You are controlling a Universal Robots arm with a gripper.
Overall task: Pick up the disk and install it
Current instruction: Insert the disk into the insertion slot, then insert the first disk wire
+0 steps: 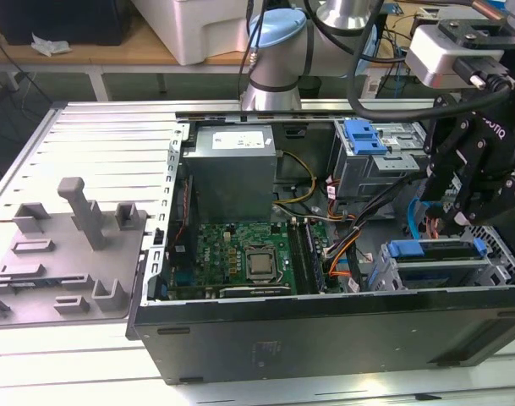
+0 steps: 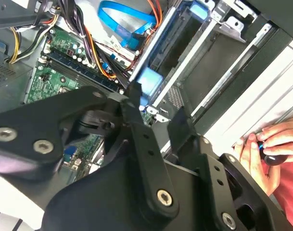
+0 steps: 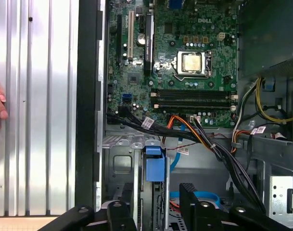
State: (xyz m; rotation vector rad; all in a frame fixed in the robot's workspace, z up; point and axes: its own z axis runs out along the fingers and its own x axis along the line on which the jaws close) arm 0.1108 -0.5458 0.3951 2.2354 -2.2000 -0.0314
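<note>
The disk (image 1: 435,262) lies in the drive cage at the exterior view's right end of the open computer case. Its blue carrier edge faces up and the grey body shows below it. In the first wrist view the disk's blue carrier tab (image 3: 154,166) stands edge-on in a cage slot, and the tab (image 2: 148,82) also shows in the second wrist view. My black gripper (image 1: 454,224) hangs just above the disk. In both wrist views the gripper (image 3: 153,197) (image 2: 158,108) is open. Its two fingers straddle the line of the tab, with nothing between them.
Inside the case are a grey power supply box (image 1: 232,161), the green motherboard (image 1: 249,254) and cable bundles (image 3: 199,139) next to the cage. A second blue carrier (image 1: 364,135) sits in the upper bay. A person's hand (image 2: 261,144) rests outside the case wall. A grey tray with upright holders lies on the exterior view's left.
</note>
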